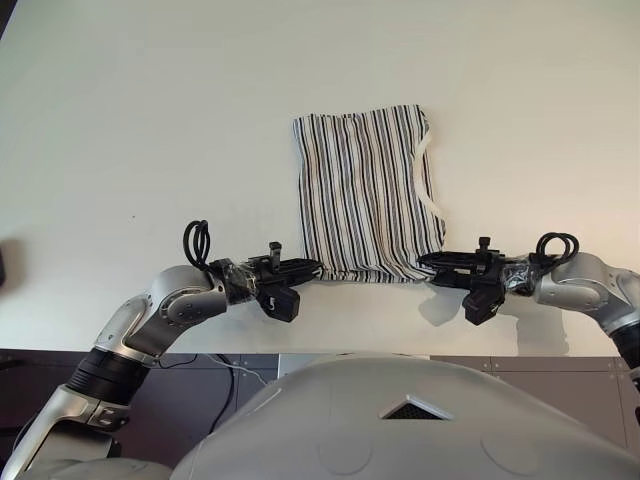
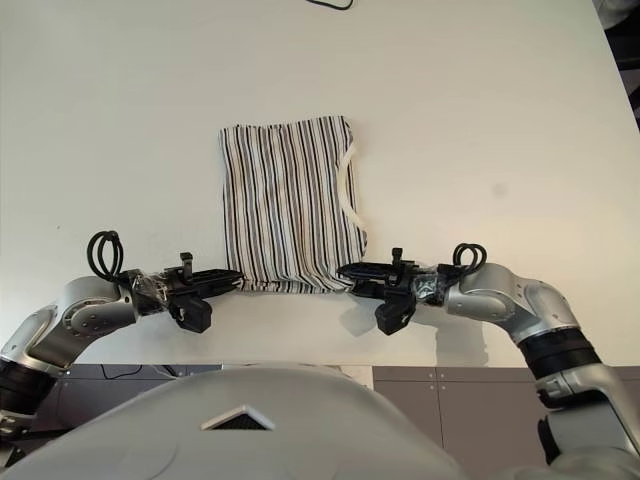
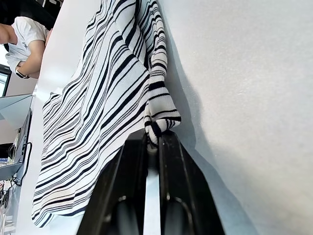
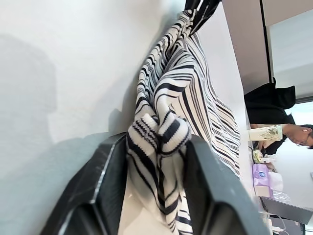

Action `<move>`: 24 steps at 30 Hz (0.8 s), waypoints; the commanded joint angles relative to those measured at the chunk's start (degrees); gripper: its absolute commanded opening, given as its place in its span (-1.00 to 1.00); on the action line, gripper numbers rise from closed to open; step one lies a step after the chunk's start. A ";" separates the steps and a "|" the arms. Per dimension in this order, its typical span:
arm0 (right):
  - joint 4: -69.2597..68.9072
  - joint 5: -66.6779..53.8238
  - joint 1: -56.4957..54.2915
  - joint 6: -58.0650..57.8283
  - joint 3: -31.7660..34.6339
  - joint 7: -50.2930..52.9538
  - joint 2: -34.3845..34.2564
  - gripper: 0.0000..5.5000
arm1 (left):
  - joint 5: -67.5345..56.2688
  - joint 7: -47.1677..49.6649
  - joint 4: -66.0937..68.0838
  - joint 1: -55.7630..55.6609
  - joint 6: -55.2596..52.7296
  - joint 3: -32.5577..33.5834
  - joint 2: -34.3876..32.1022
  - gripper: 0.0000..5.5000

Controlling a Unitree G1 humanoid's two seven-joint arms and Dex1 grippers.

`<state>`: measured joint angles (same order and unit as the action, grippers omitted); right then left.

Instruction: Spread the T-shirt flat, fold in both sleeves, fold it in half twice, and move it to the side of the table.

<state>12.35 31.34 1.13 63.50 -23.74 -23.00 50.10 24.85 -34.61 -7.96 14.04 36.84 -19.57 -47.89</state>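
A black-and-white striped T-shirt (image 1: pixel 365 190) lies folded into a narrow rectangle on the white table (image 1: pixel 150 120), its white collar band along the right edge. My left gripper (image 1: pixel 312 268) is shut on the shirt's near left corner (image 3: pixel 159 122). At the near right corner, my right gripper (image 1: pixel 424 261) is shut on a bunch of the striped cloth (image 4: pixel 159 134). Both grippers sit low at the table's near edge, and the hem runs between them.
White tabletop extends wide on the left, right and behind the shirt. The table's near edge (image 1: pixel 330 352) runs just below both grippers. A black cable (image 2: pixel 330 4) lies at the far edge.
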 commanded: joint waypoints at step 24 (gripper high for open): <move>-32.45 -52.62 16.48 -28.94 11.68 -30.92 27.52 -0.96 | -23.58 -2.83 -22.97 20.49 -2.61 11.62 -7.58 -0.95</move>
<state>-15.78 -15.54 14.57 37.94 -16.32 -52.37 73.14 3.62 -37.41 -27.22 32.38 36.43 -10.23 -54.65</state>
